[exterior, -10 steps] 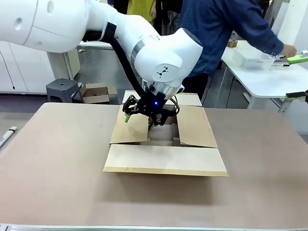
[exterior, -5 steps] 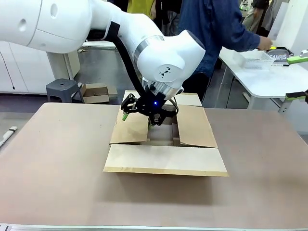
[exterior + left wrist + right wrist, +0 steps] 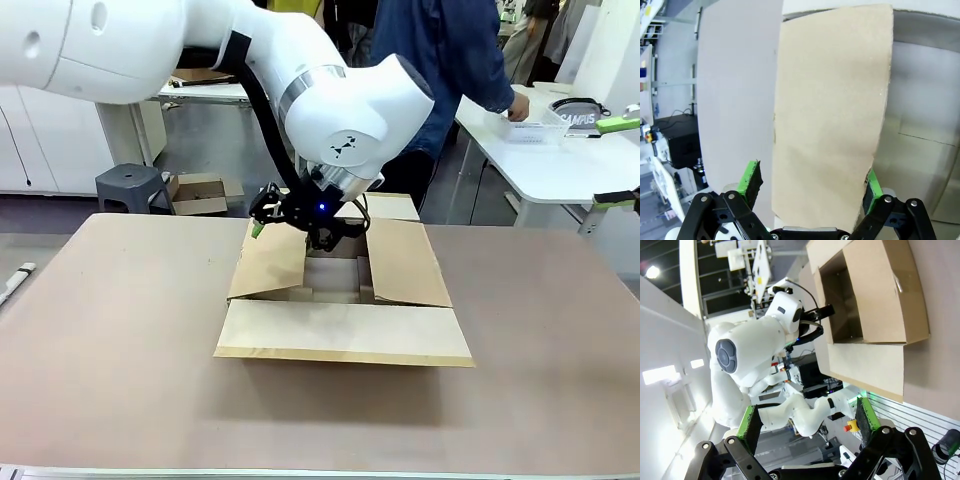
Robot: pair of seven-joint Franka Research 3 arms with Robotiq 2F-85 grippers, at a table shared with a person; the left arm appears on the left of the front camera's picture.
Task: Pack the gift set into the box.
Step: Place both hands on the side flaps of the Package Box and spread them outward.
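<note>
My left end effector (image 3: 290,230) hung open, its pads spread either side of the left flap (image 3: 830,110) of the box (image 3: 340,335). I judged that flap needed pushing outward until flat. The gift set (image 3: 532,126) lay well beyond the end effector, by the person's hand (image 3: 517,104).

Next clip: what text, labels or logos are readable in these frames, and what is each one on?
"CAMPUS": on the grey band on the side table, far right; small, first letter unsure.
Black emblem, no letters: on the left arm near its wrist.
No print can be seen on the box.
</note>
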